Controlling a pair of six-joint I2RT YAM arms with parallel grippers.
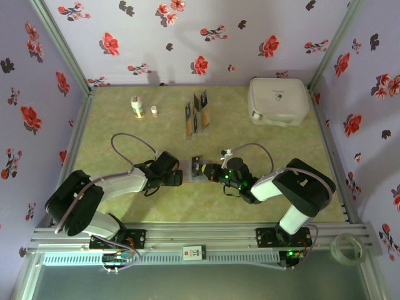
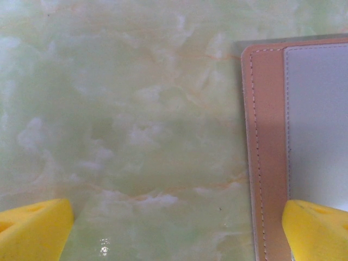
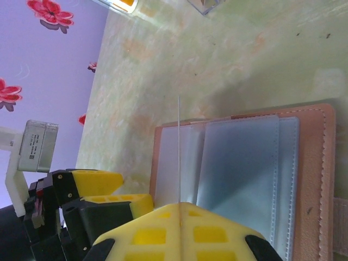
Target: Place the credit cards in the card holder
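On the green tabletop (image 1: 269,194), our left arm (image 1: 119,183) and right arm (image 1: 281,181) reach low toward the centre. The card holder (image 3: 315,179) lies open just beneath the right claw (image 3: 179,205), which pinches one credit card (image 3: 179,152) edge-on above its pockets. The left claw (image 2: 176,228) gapes wide, one finger (image 2: 318,231) over the holder's edge.

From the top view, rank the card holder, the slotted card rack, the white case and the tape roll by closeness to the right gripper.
1. card holder, just left of the right gripper and its credit card
2. card rack, farther back, mid-table
3. white case, far right corner
4. tape roll, near right rail
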